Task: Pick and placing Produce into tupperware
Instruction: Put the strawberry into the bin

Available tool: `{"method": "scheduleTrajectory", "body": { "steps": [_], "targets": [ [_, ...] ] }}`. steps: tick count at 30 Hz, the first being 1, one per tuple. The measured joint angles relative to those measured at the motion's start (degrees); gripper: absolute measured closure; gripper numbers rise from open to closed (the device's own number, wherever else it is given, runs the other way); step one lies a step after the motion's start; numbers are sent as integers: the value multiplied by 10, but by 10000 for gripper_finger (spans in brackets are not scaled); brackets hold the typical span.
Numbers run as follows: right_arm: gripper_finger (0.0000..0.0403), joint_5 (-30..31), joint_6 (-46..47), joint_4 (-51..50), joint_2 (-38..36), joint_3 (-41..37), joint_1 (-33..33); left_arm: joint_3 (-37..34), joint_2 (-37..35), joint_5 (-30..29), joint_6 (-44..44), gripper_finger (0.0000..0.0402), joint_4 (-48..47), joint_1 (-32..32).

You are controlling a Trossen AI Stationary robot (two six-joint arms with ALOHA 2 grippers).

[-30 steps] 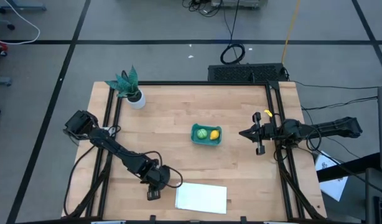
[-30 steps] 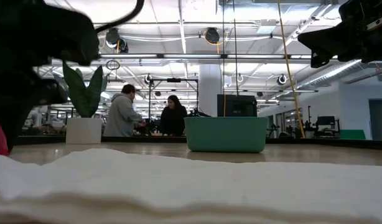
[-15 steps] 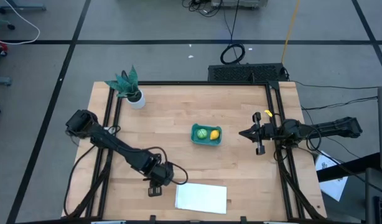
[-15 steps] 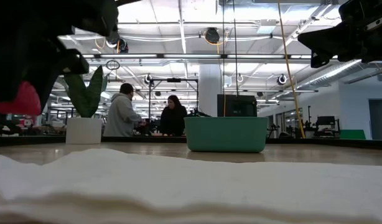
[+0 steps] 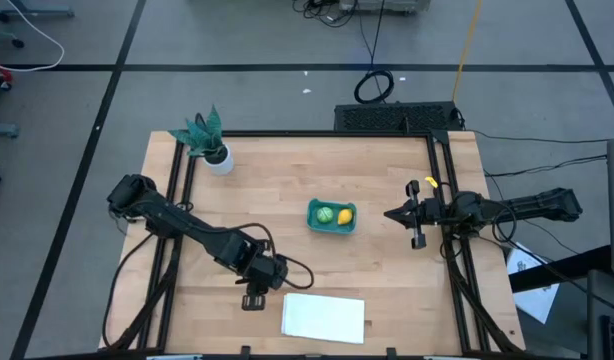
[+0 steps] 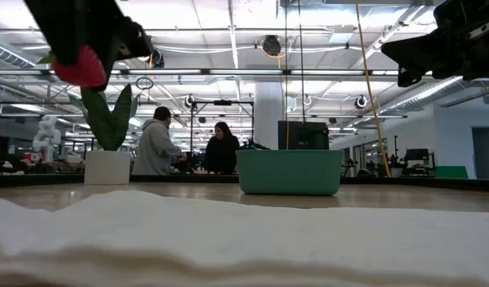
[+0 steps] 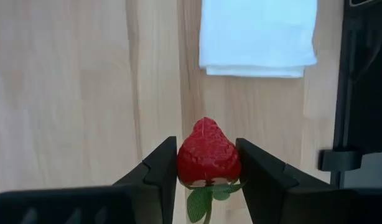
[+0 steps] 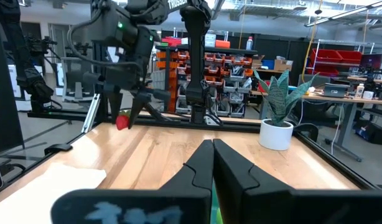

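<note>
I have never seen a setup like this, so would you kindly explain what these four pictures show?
It is a robot with two dark arms at a wooden table, each ending in a two-finger gripper. One picture looks straight down, one looks level across the table, and two come from cameras on the arms' wrists. The left gripper is shut on a red strawberry, lifted above the table near a white sheet. The right gripper is shut and waits at the right edge. In the middle stands a teal tub with a green fruit and a lemon already inside. A potted plant stands at the far left corner. People stand in the room behind.
</note>
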Motion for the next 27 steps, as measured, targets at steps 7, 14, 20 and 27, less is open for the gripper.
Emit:
{"method": "scheduleTrajectory", "body": {
  "steps": [7,14,20,27],
  "targets": [
    [403,0,0,0,0,0,0,20,-1,-12,14,267,-25,6],
    [403,0,0,0,0,0,0,21,-33,-30,13,268,-51,10],
    [403,0,0,-1,0,0,0,21,-73,-48,11,268,-73,26],
    [403,0,0,-1,0,0,0,21,-111,-57,27,268,-114,67]
  ]
}}
